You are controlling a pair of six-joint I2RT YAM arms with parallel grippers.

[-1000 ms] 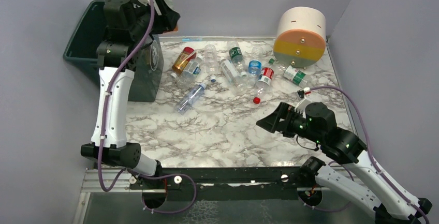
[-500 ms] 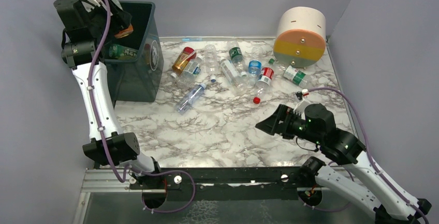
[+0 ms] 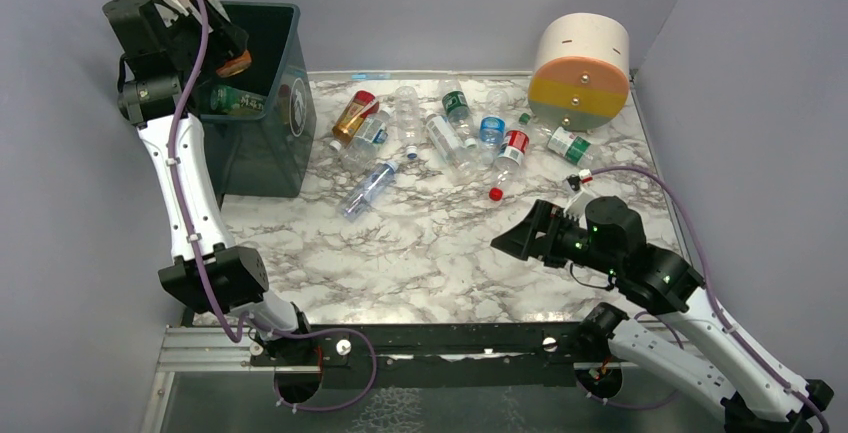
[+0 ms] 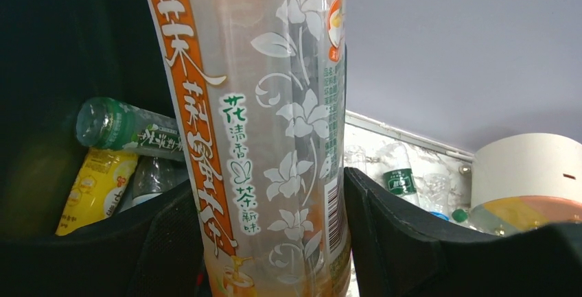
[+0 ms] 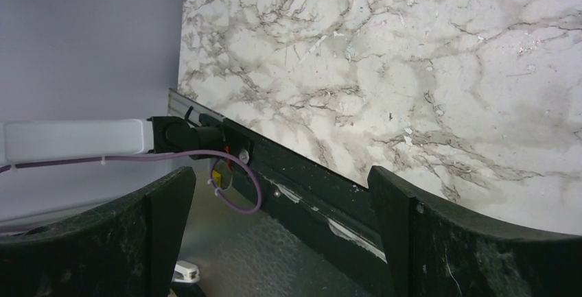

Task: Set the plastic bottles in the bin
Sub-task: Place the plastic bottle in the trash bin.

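My left gripper (image 3: 207,48) is shut on a clear bottle with an orange and white flowered label (image 4: 274,139), held upright over the open dark green bin (image 3: 262,148). In the left wrist view both fingers press the bottle's sides, and a green-labelled bottle (image 4: 123,129) and a yellow one (image 4: 96,187) lie in the bin below. Several bottles lie on the marble table, among them an amber one (image 3: 352,118), a clear one (image 3: 370,188) and a red-labelled one (image 3: 513,145). My right gripper (image 3: 515,238) hangs open and empty over the table's near right part (image 5: 281,235).
A big cream, orange and yellow cylinder (image 3: 580,68) lies at the back right, close to the bottles. A red cap (image 3: 495,194) sits on the red-labelled bottle. Grey walls close in the table on three sides; a black rail (image 5: 309,187) runs along the front edge.
My left arm has swung left with the bottle, from above the bin's right wall to over its opening. The right gripper has barely shifted.
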